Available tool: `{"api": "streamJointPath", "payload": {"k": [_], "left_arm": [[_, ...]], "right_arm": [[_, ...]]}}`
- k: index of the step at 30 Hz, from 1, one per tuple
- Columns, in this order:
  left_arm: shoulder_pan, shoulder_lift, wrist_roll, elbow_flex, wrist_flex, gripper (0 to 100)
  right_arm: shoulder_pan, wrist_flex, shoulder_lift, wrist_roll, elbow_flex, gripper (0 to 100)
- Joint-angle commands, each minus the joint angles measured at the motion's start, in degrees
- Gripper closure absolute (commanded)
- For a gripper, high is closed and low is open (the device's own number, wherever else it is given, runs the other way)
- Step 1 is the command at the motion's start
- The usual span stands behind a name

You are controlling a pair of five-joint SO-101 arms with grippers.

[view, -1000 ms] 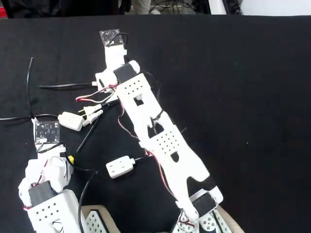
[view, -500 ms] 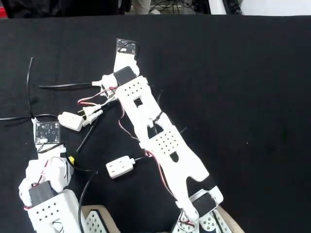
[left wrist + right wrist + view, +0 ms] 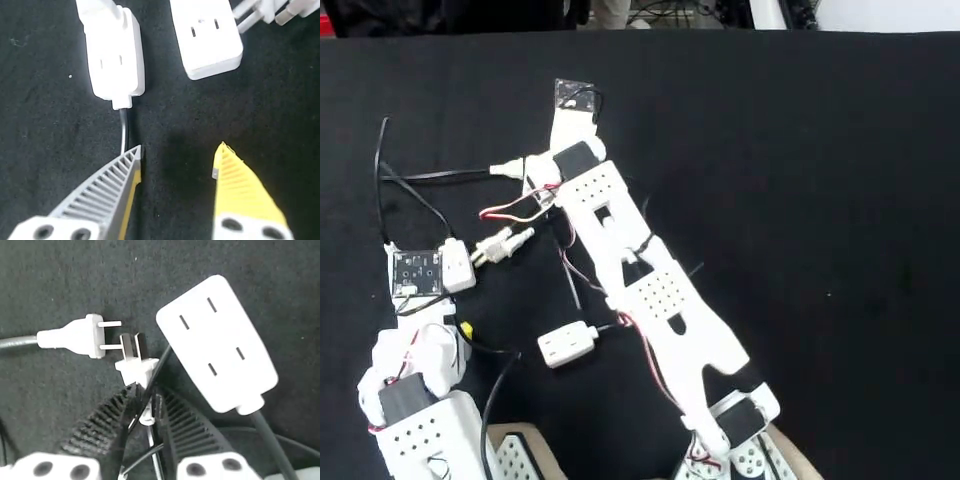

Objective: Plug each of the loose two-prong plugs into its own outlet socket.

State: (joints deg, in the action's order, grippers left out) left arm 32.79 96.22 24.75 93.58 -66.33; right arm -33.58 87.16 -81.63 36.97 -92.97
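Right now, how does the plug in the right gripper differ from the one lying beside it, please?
The held plug is clamped in the right gripper; the loose plug lies free. The held plug and the loose plug are about the same size, both tapered. Both are white, two-pronged.

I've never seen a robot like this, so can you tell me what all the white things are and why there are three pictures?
These are two white robot arms at a black table. One picture looks down from above; the other two come from little cameras on each arm's wrist. The left arm is at the lower left; the right arm is the long one. The right end effector is pinching a small two-prong plug, next to a loose plug on a cord and a four-slot outlet block. The left end effector is open and empty, near a corded outlet block and a second outlet block.
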Motion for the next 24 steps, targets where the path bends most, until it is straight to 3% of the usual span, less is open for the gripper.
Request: {"api": "streamJointPath", "payload": {"k": [1,5,11,15,18,24], "left_arm": [[0.2,0.4,0.4,-0.2,1.1,77],[0.2,0.4,0.4,-0.2,1.1,77],[0.2,0.4,0.4,-0.2,1.1,77],[0.2,0.4,0.4,-0.2,1.1,77],[0.2,0.4,0.4,-0.2,1.1,77],[0.2,0.4,0.4,-0.1,1.1,77]], "right_arm": [[-1.3,3.3,1.7,-1.7,-2.9,97.7],[-0.5,7.6,5.0,-2.4,-2.9,97.7],[2.3,12.4,10.0,-11.3,-2.9,97.5],[7.1,13.8,13.3,-22.4,-2.9,96.7],[10.7,13.8,15.6,-32.4,-2.8,90.8],[12.0,14.0,17.9,-39.1,-2.2,84.1]]}}
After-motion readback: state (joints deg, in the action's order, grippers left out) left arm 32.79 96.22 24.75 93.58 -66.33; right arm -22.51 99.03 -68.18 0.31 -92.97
